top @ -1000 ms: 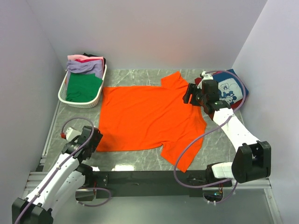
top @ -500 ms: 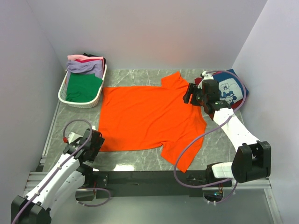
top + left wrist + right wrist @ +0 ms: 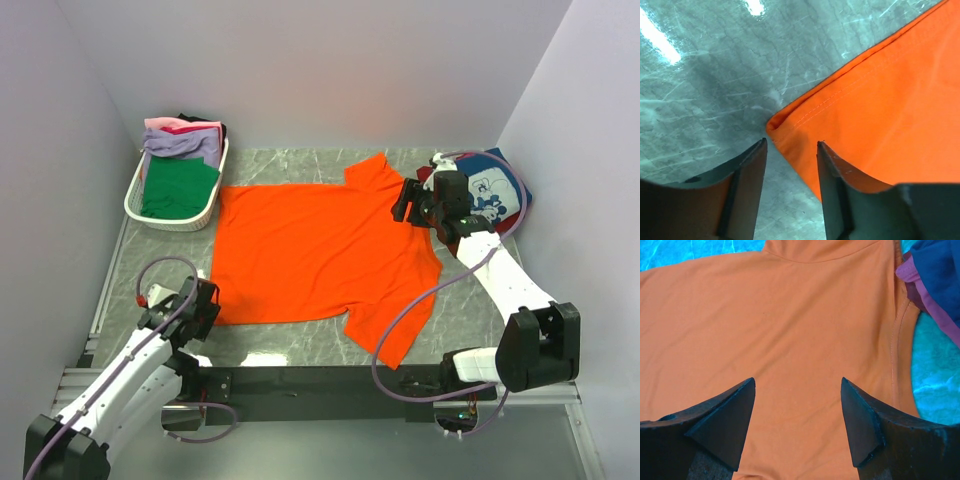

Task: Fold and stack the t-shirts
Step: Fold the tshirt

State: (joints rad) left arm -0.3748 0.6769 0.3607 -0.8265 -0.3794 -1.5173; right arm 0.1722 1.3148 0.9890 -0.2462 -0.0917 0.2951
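A bright orange t-shirt (image 3: 320,250) lies spread flat across the middle of the table. My left gripper (image 3: 207,300) is low at its near-left hem corner (image 3: 774,126). The jaws are open but narrowed, and the hem edge runs between the fingertips (image 3: 792,142) with a gap on either side. My right gripper (image 3: 403,207) hovers open over the shirt's far-right shoulder area, with orange cloth below its spread fingers (image 3: 797,381). A navy tee with white cartoon print (image 3: 495,195) lies at the back right, beside that arm.
A white slatted basket (image 3: 133,200) stands at the back left, holding green (image 3: 178,188), lavender (image 3: 182,145) and pink (image 3: 168,124) tees. Purple and navy cloth (image 3: 935,275) lies next to the orange sleeve. Side walls stand close on both sides.
My left gripper has come down and nearer to the hem corner, and its jaws have narrowed around the edge. The right arm and the shirt have not moved.
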